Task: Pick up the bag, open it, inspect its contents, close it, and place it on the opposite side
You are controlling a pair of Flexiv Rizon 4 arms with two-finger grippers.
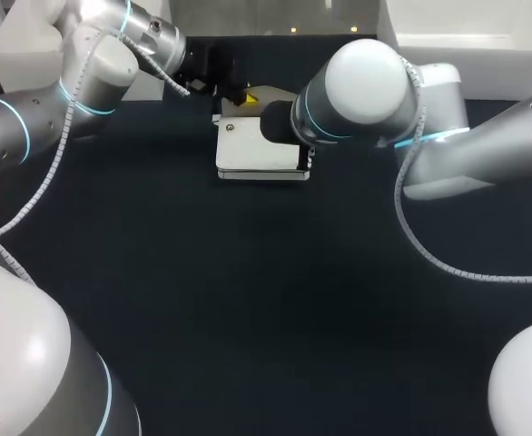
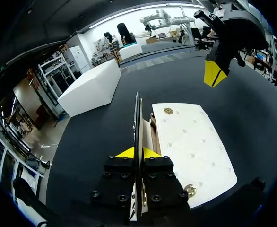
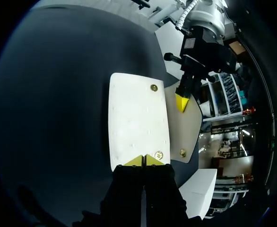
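The bag [image 1: 257,150] lies flat near the tabletop's [image 1: 248,300] far edge, about midway, with its long axis along that edge. The left gripper [image 2: 137,152] pinches the flap [image 2: 137,123], raised at the far long side. The right gripper [image 3: 144,160], tips pressed together on nothing, hangs over the bag's right end. Only pale lining shows inside, and no contents can be seen.

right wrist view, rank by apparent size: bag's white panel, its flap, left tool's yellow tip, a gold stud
1. white panel
2. flap
3. left tool's yellow tip
4. gold stud
The tip may be nearer the camera, so its rank is unsure.
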